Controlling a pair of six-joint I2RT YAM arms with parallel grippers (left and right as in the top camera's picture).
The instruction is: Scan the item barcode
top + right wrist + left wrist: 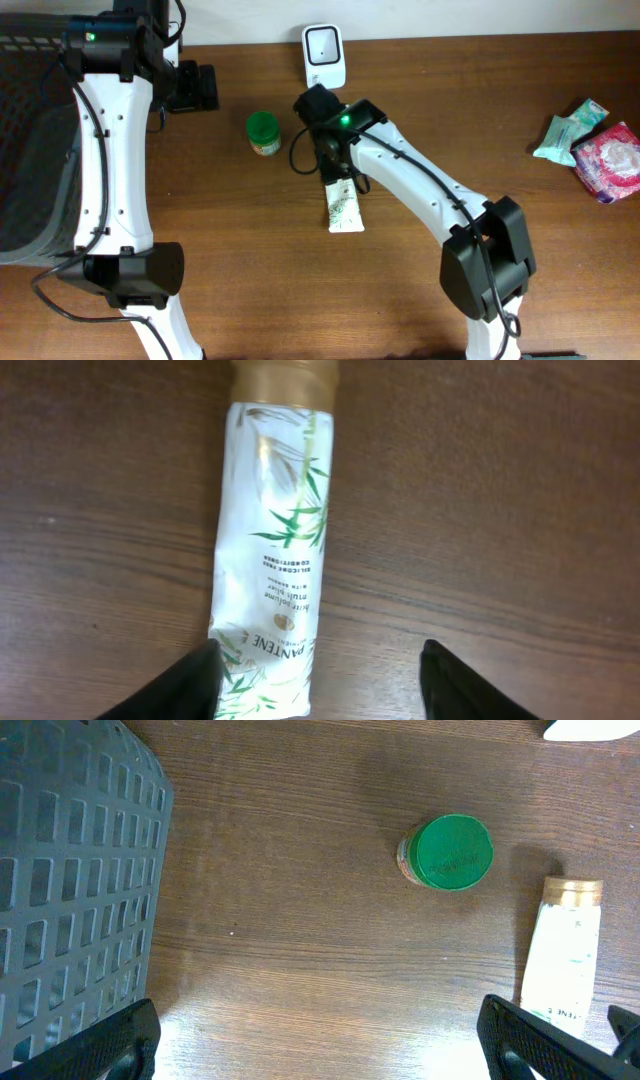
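Pantene tube (341, 208), white with green bamboo leaves and a gold cap, lies flat on the wooden table (250, 270), directly under my right gripper (320, 685). That gripper's fingers (465, 685) are spread wider than the tube and pinch nothing; the tube sits nearer one finger than the other. The white scanner (324, 55) stands at the table's far edge, beyond the tube's cap end. A green-lidded jar (263, 132) sits just beside, apart from the tube. My left gripper (320, 1045) hovers spread wide over bare wood, beside the dark mesh basket (70, 870). Two packets (595, 150) lie well apart to the right.
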